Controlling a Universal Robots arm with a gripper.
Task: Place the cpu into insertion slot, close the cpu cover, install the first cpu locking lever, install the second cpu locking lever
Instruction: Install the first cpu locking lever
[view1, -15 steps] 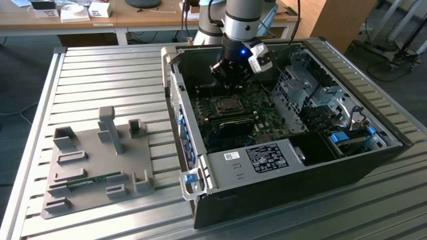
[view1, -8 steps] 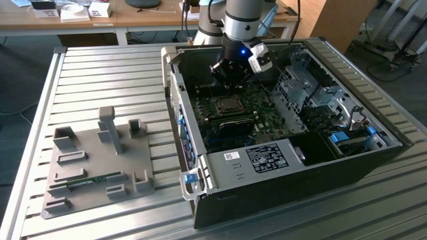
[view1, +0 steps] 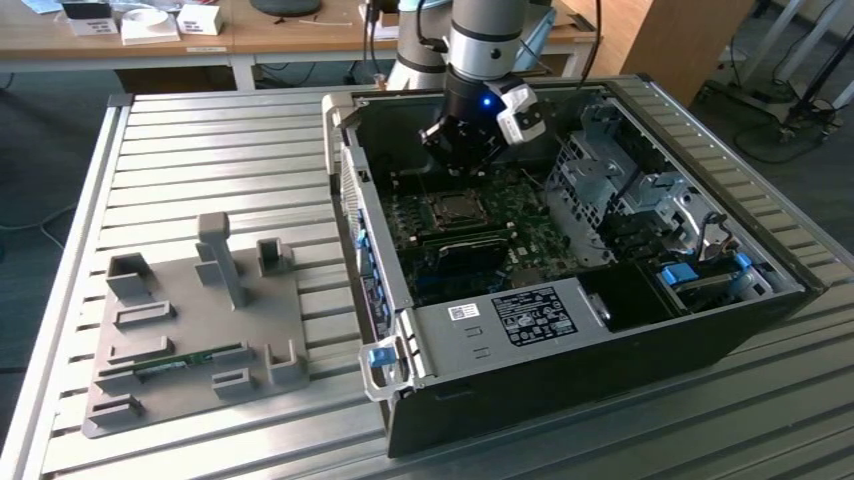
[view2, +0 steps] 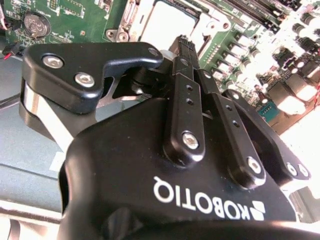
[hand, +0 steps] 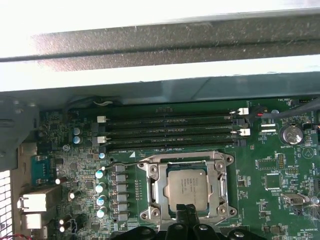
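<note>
Just above the middle of the exterior view, inside the open computer case (view1: 601, 370), the cpu (hand: 187, 187) lies flat in the insertion slot (hand: 146, 165) on the green board (hand: 260, 200). Its silver-grey top shows through the window of the cpu cover (hand: 216, 187), which looks to be lying down over it rather than standing up on its hinge. A thin wire locking lever (hand: 125, 162) sticks out away from the socket at its corner near the long black memory slots (hand: 170, 131); whether it is hooked under its catch I cannot tell. The gripper (hand: 186, 216) hangs right at the socket's opposite edge, its fingers (hand: 179, 220) drawn narrow, tip against tip, with nothing seen between them. Judging by this, the chip is seated and the work is at the cover or the first lever. To do it well the closed tip should bear only on bare metal of the frame or the lever, never on the chip's top. It should press straight down without scraping sideways across the small capacitors (hand: 100, 187) nearby, and guide the lever fully under its hook. Further out, the case rests on a slatted metal tabletop (view1: 200, 140), with a grey parts fixture (view1: 200, 320) at the lower left of the frame.
</note>
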